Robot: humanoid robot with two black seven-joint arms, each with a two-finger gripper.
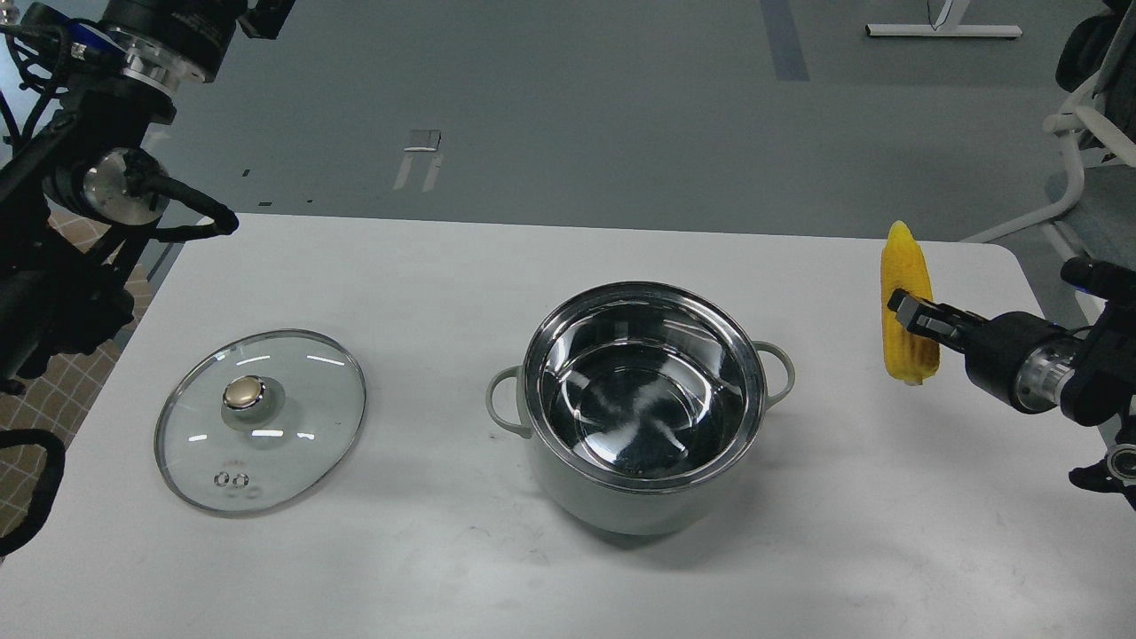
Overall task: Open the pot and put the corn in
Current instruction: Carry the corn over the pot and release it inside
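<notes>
Over on the left, our left arm rises out of the top corner, so its gripper is out of sight and we cannot tell whether it is released or clenched. Below it the glass lid [260, 421] lies flat on the white table [444, 266], gold knob [244, 392] facing up, well apart from the pot. Moving to centre: the pot [643, 404] stands upright and uncovered, its shiny steel inside bare, one loop handle to each side. And on the right, there is the corn [905, 284]! Our right gripper [910, 315] is clamped across the cob around its middle. The cob's long axis runs nearly vertical in this view, tapered tip pointing up and away from us, blunt end down. It sits over the table's right side, well to the right of the pot.
</notes>
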